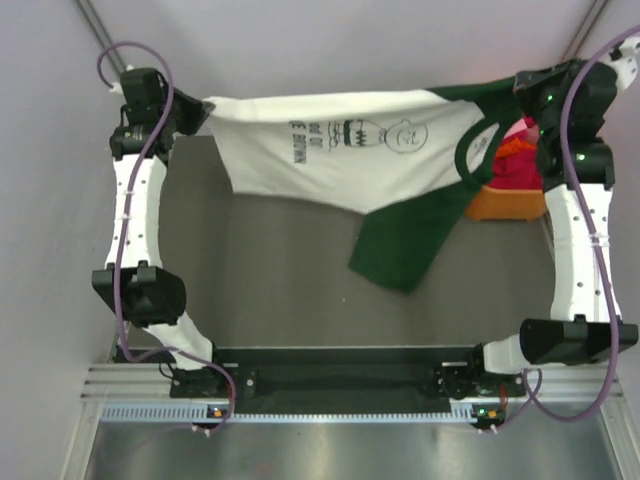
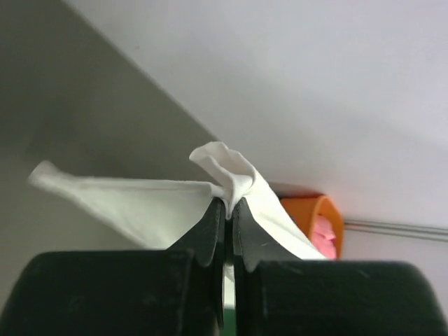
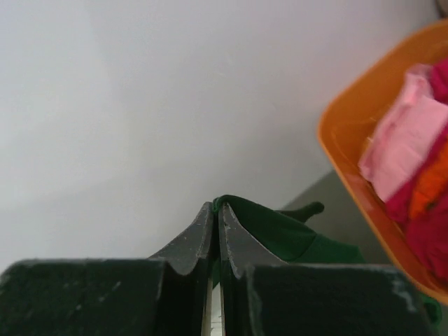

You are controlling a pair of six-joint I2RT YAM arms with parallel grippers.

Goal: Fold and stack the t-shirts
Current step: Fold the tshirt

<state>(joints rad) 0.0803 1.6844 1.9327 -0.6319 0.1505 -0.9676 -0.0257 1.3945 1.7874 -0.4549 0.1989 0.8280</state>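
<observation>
The cream-white t-shirt (image 1: 300,150) bears black lettering and a drawing, and has dark green sleeves.

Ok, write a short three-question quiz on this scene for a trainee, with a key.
1. True or false: the left gripper is shut on the cream-white t-shirt.
2. The right gripper pinches: A the t-shirt's dark green sleeve; B a towel; C nothing.
3. Fill in: the pink and red clothes lie in an orange ____.
Key: 1 true; 2 A; 3 bin, the orange bin beside the right arm.
</observation>
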